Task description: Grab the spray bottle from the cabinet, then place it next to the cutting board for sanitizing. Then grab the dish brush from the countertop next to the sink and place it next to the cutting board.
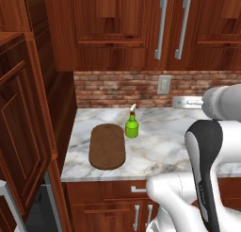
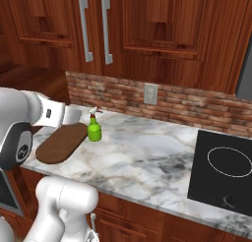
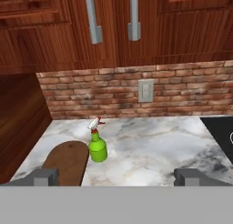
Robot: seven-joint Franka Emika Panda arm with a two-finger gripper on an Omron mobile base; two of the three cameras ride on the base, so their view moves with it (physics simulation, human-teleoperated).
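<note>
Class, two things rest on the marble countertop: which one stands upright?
The spray bottle, lime-green, stands upright beside the cutting board, which lies flat.

Bare countertop [image 2: 147,157] right of spray bottle [image 2: 94,128] (cutting board [image 2: 61,143] left)

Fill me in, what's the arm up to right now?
The spray bottle stands upright on the countertop just beside the cutting board, so the first step looks done. The gripper is open, holding nothing, pulled back from the bottle. The tall cabinet door at left stands open. No dish brush has been picked up yet.
</note>
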